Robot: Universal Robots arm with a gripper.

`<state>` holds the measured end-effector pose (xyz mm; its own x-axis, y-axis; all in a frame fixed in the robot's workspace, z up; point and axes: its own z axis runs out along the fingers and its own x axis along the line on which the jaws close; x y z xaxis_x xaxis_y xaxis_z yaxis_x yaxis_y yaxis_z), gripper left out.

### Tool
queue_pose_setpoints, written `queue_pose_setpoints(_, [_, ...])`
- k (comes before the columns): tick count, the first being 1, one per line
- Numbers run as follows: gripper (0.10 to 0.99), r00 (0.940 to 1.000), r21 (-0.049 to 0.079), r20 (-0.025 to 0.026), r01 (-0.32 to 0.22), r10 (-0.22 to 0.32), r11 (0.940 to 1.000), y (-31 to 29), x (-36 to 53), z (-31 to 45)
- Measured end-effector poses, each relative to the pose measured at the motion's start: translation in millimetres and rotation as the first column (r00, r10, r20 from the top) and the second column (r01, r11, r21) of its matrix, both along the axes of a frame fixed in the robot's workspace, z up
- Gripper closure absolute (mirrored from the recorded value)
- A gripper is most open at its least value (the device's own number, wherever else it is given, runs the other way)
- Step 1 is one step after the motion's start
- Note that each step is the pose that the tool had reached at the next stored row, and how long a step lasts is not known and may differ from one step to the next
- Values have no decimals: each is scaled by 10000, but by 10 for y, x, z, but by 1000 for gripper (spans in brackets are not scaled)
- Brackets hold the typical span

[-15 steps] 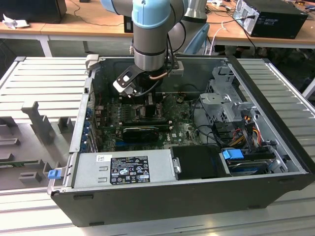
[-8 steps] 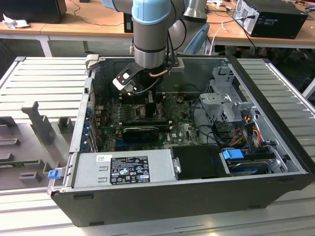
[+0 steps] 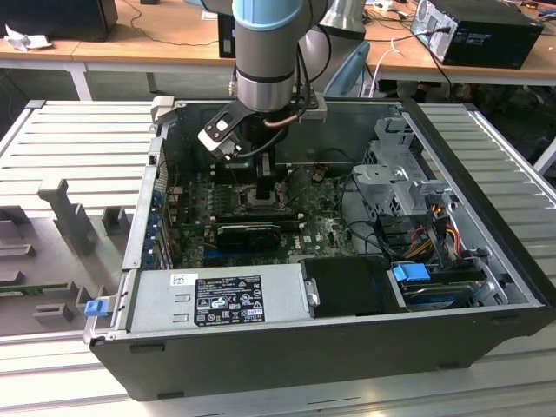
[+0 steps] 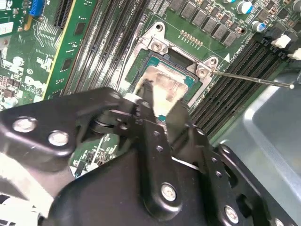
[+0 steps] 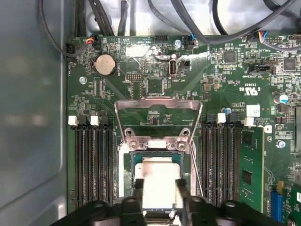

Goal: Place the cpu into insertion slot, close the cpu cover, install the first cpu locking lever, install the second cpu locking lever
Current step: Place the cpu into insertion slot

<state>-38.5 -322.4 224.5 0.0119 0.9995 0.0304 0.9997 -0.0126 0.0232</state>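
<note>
There is one robot arm (image 3: 269, 43) and one open computer case (image 3: 347, 347). The arm carries one gripper (image 5: 160, 188) with two black fingers (image 5: 139, 188). In the first wrist view there is one cpu (image 5: 157, 172), one insertion slot (image 5: 126, 174) and one cpu cover (image 5: 159, 104), with two screws (image 5: 133, 146) along the cover's hinge edge. Two banks of long black memory slots (image 5: 94, 165) flank the slot, one on each side. The board bears one round coin cell (image 5: 106, 64). The case holds one grey power supply (image 3: 217, 300) and one black expansion card (image 3: 252, 234). There are two blue plastic tabs (image 3: 95, 306), one at the exterior view's left and one at its right.
</note>
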Motion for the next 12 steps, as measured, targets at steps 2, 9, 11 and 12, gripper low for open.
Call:
queue_pose_setpoints(2, [871, 10000, 0, 0, 0, 0, 10000, 0, 0, 22])
queue_pose_setpoints(9, [980, 10000, -3, -2, 3, -3, 10000, 0, 2, 76])
queue_pose_setpoints(11, [980, 10000, -2, -3, 3, -3, 10000, 0, 2, 89])
queue_pose_setpoints(12, [980, 10000, -3, -3, 3, -3, 10000, 0, 2, 94])
